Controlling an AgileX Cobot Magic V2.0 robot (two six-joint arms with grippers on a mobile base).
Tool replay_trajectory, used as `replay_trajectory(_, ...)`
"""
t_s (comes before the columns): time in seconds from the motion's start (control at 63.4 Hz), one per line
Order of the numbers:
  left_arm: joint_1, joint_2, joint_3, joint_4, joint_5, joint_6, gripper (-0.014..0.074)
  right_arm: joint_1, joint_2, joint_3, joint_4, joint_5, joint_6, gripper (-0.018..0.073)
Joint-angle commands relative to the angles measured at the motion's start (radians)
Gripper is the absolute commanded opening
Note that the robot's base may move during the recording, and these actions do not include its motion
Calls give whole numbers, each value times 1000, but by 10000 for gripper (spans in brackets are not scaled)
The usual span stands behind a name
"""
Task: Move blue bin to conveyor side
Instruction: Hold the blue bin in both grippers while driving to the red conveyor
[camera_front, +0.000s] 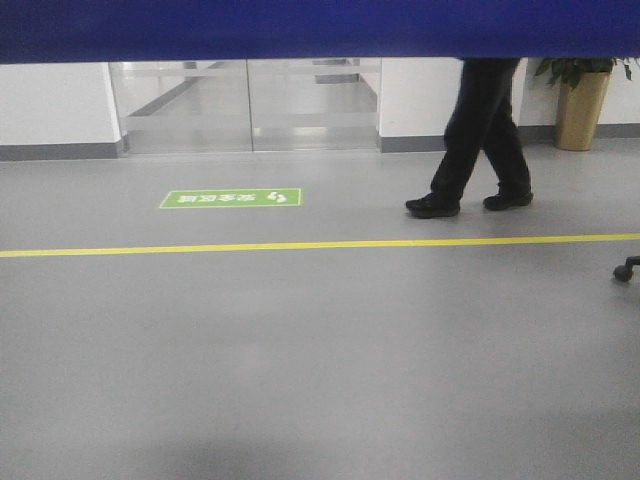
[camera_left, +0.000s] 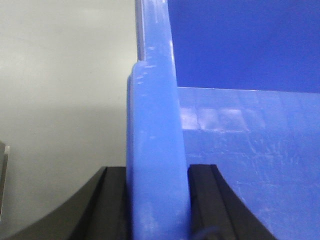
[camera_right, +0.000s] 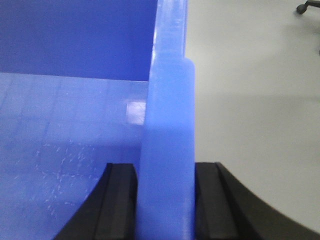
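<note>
Clearly, the blue bin (camera_left: 155, 125) is gripped on two opposite walls. In the left wrist view, one thick upright wall is clamped between the left jaws, with a black pad (camera_left: 112, 205) pressed on its outer face and another on its inner face. The scuffed blue inside of the bin is seen to the right of that wall, and pale grey floor (camera_left: 60, 100) to the left.

In the right wrist view, the mirror case is shown: another wall is pinched by the right jaws, closed on it from both sides. Here the bin's interior lies to the left and the floor to the right. A chair caster (camera_right: 305, 7) is caught only at this view's top right corner.

Neither wrist view shows where the bin sits in the room. In the front-facing view, only a deep blue band is seen across the whole top edge, and it cannot be told for certain that this is the bin. Below it, the grey floor is crossed by a yellow line (camera_front: 300, 245). Beyond the line, a green floor sign (camera_front: 231, 198), glass doors (camera_front: 245, 105), a person's dark-trousered legs (camera_front: 485, 130) in mid-stride and a potted plant (camera_front: 582, 100) are seen.
</note>
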Motion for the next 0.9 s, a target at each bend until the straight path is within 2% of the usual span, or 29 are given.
replay_trajectory(0.0,-14,-21,-16,-38,-109,7,-20,6,-20,-13,20,-103,-17,-81)
replay_trajectory(0.883,-14,-21,-16,-31,-109,7,-20,6,-20,-13,20,-155,-17,-81)
